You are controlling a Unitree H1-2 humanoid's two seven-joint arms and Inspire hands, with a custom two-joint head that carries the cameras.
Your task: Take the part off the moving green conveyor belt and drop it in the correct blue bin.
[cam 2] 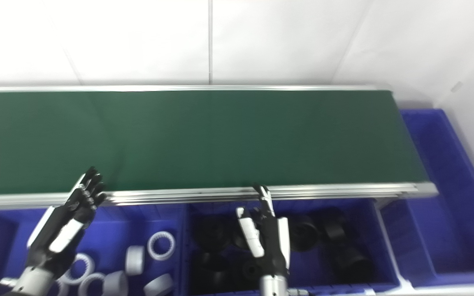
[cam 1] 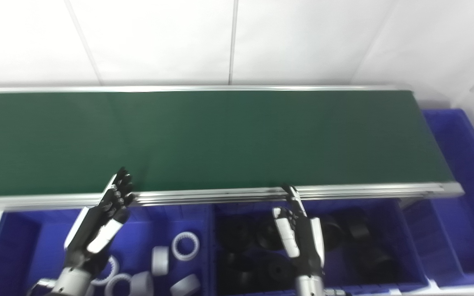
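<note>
Green conveyor belt (cam 1: 220, 139) carries no visible part anywhere in frame; surface bare from left edge to its right end.

Three blue bins sit along the near side and right end:
- Left blue bin (cam 1: 15, 242): white parts (cam 1: 185, 246), about six countable – rings and short cylinders, some cut off by the frame's bottom edge.
- Middle blue bin (cam 1: 389, 213): black parts (cam 1: 276, 269), wheel-like, blurred and dark, count unclear.
- Right blue bin (cam 1: 463, 172): wraps past the belt end, no contents seen.

Two robot hands, both holding nothing:
- Left robot hand (cam 1: 107, 218): above the left bin, fingers apart, tips over the belt's near rail (cam 1: 364, 191).
- Right robot hand (cam 1: 298, 234): above the middle bin, fingers spread, one tip at the rail.
</note>
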